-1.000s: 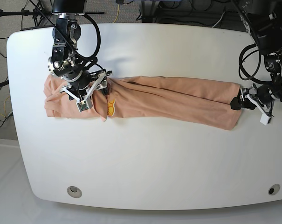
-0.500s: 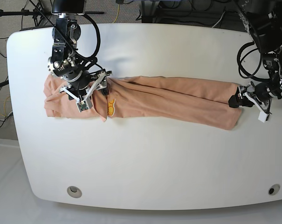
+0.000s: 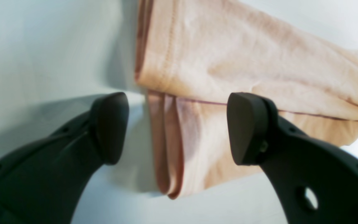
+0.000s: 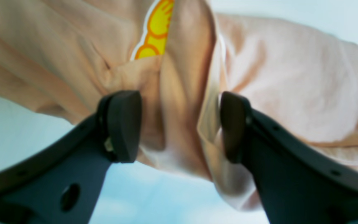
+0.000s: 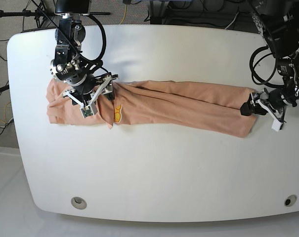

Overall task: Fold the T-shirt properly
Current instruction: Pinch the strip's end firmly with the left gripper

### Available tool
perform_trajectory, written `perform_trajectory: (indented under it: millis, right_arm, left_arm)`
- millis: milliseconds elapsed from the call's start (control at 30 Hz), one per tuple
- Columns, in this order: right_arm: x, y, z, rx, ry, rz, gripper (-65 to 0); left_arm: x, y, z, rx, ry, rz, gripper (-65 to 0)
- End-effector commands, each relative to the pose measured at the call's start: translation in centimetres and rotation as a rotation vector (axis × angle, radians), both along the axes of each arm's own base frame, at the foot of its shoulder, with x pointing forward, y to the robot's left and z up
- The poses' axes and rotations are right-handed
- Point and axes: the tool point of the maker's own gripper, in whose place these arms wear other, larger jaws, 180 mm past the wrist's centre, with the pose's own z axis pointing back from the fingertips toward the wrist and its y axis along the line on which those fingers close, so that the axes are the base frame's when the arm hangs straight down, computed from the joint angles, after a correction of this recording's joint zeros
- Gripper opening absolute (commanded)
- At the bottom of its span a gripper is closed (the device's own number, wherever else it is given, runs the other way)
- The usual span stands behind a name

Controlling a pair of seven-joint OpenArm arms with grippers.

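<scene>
Looking from the base, we see the T-shirt (image 5: 174,106) stretched across the white table (image 5: 154,173), while the wrist views show the left gripper (image 3: 176,127) spread at its hem and the right gripper (image 4: 180,126) spread over bunched cloth.

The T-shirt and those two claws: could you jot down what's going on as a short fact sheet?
item: T-shirt, peach, with a yellow print
shape: folded into a long band across the white table
left gripper: open, at the band's end, one finger over the cloth, one over bare table
right gripper: open, fingers either side of a raised fold beside the print
held: nothing
</scene>
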Motion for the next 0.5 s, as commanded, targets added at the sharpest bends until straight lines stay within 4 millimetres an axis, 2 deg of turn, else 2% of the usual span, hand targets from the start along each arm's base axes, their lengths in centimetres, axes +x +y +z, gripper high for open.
perform_trajectory:
  millis: [0, 67, 133, 200, 333, 400, 467]
  right_arm:
    - [1.08, 0.03, 1.39, 0.008, -0.056, 0.002, -26.8]
    - [1.11, -0.02, 1.4, 0.006, -0.057, 0.002, -26.7]
    - [1.09, -0.04, 1.35, 0.008, -0.055, 0.0, -26.8]
    - [1.1, -0.12, 1.37, 0.007, -0.055, -0.002, -26.8]
    - [1.11, -0.21, 1.37, 0.009, -0.055, -0.005, -26.8]
    - [1.04, -0.61, 1.33, 0.007, -0.053, -0.02, -26.8]
    - [1.08, -0.71, 1.35, 0.007, -0.053, -0.024, -26.8]
  left_arm:
    - [1.11, 0.17, 1.45, 0.02, -0.025, -0.02, -20.6]
    - [1.15, 0.03, 1.48, 0.02, -0.023, -0.024, -22.5]
    - [1.09, -0.08, 1.36, 0.019, -0.018, -0.027, -27.7]
    - [0.99, 0.03, 1.27, 0.018, -0.012, -0.026, -37.2]
    - [0.88, 0.13, 1.22, 0.017, -0.008, -0.025, -44.5]
    - [0.75, 0.09, 1.04, 0.012, -0.006, -0.022, -42.2]
    - [0.75, 0.01, 1.06, 0.014, -0.004, -0.026, -27.7]
